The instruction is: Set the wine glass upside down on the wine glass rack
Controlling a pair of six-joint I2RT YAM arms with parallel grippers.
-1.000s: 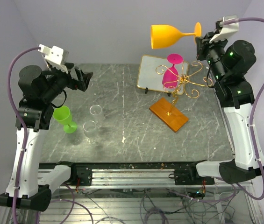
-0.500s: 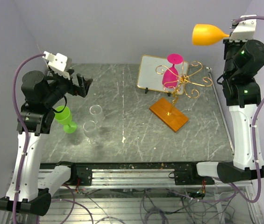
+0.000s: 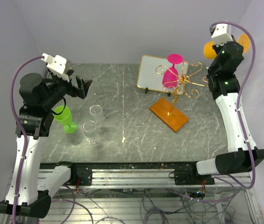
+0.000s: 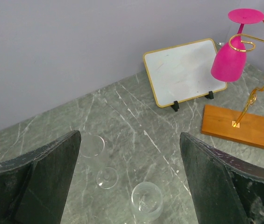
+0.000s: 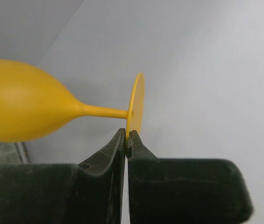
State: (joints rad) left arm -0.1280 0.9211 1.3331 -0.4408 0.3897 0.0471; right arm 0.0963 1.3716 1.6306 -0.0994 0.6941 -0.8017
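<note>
My right gripper [image 5: 128, 137] is shut on the foot rim of the orange wine glass [image 5: 24, 109], which lies sideways with its stem level. From above, the glass's bowl [image 3: 209, 50] and foot [image 3: 244, 42] peek out on either side of the right wrist, high at the back right, above and right of the wine glass rack [image 3: 184, 83]. The rack's gold wire arms rise from an orange-brown wooden base [image 3: 169, 115]. A pink glass [image 3: 170, 74] hangs upside down on it. My left gripper [image 3: 83, 87] is open and empty over the table's left side.
A gold-framed panel [image 3: 151, 72] leans behind the rack. Two clear glasses [image 3: 96, 113] [image 3: 90, 132] and a green glass [image 3: 64, 117] stand at the left, below my left gripper. The back wall and right wall are close to the right arm.
The right arm has swung the orange glass rightward and turned its wrist, so the glass now shows mostly behind the wrist. The left arm has barely shifted.
</note>
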